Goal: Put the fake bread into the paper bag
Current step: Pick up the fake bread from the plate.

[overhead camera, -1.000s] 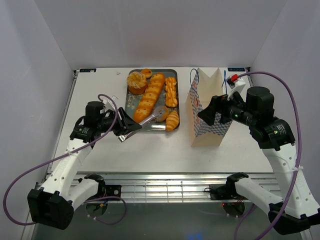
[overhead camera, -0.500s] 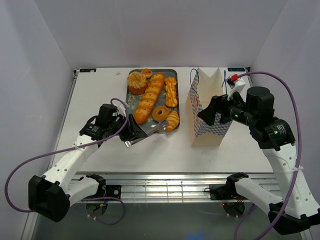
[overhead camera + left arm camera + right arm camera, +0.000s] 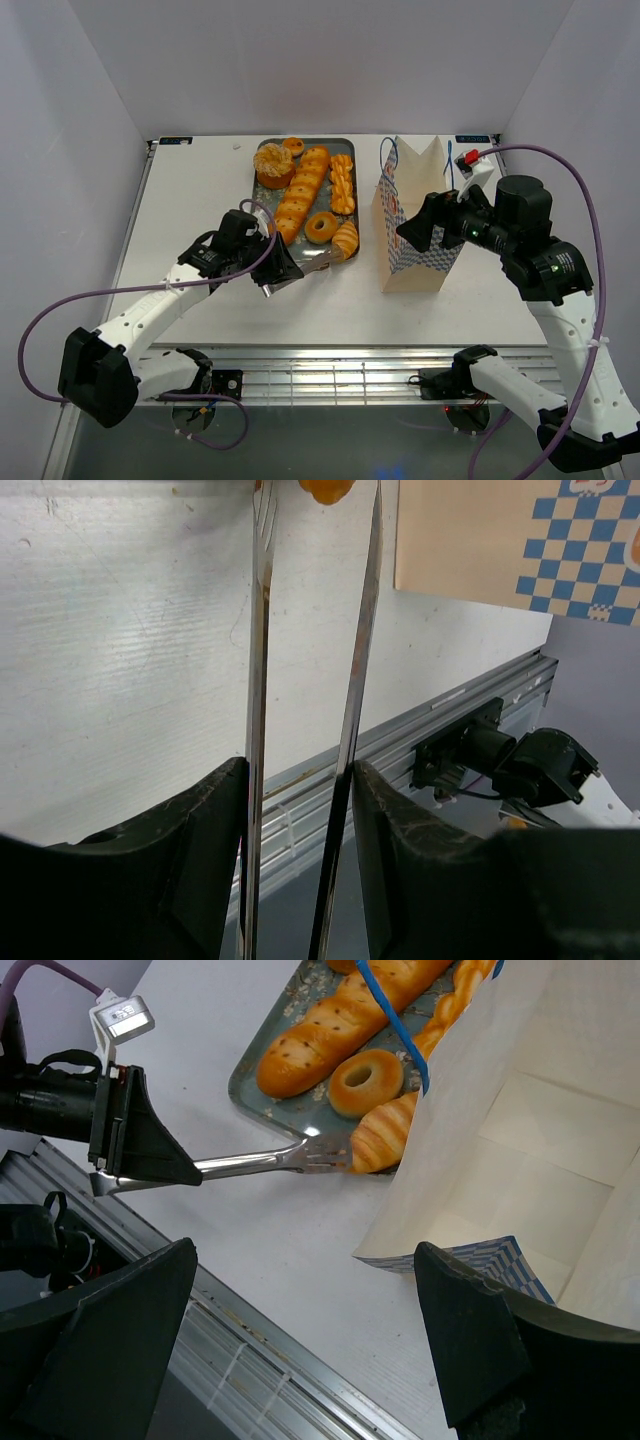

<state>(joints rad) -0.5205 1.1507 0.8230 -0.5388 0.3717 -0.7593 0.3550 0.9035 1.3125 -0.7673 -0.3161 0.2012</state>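
Fake bread (image 3: pixel 298 193) is all on the grey tray (image 3: pixel 322 146), far centre of the worktop (image 3: pixel 200 190). Left end effector (image 3: pixel 278 268) is clamped on metal tongs (image 3: pixel 312 262), with both tong arms squeezed between its fingers (image 3: pixel 200 860). The tongs reach right and far to the tray's near-right corner. The tips are at the croissant (image 3: pixel 345 240), and the left wrist view shows an orange end between them; can't tell if they pinch it. Donut (image 3: pixel 321 227) is just left of the croissant. Baguette (image 3: pixel 300 190) and twisted stick (image 3: pixel 342 183) lie beyond, with cupcake (image 3: pixel 273 165) and tart (image 3: pixel 292 146) at the far end. Paper bag (image 3: pixel 415 255) stands upright just right of the tray, mouth open. Right end effector (image 3: pixel 420 228) is over the bag's near side with fingers spread wide; can't tell if it touches the bag.
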